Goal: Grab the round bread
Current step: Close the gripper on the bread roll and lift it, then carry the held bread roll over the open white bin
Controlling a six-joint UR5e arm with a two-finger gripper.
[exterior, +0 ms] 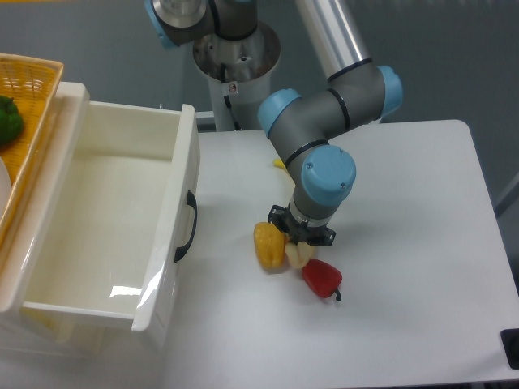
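The round bread (pixel 298 256) is a small pale cream lump on the white table, wedged between an orange-yellow bell pepper (pixel 268 246) on its left and a red bell pepper (pixel 323 278) at its lower right. My gripper (pixel 300 241) points straight down directly over the bread, and its fingers reach the bread's top. The wrist hides the fingertips, so I cannot tell how the jaws stand or whether they grip the bread. The bread appears to rest on the table.
A large white open drawer box (pixel 122 219) with a black handle (pixel 188 227) stands at the left. A wicker basket (pixel 32 97) holding something green sits behind it. A yellow banana tip (pixel 278 164) shows behind the arm. The table's edge (pixel 486 194) runs along the right.
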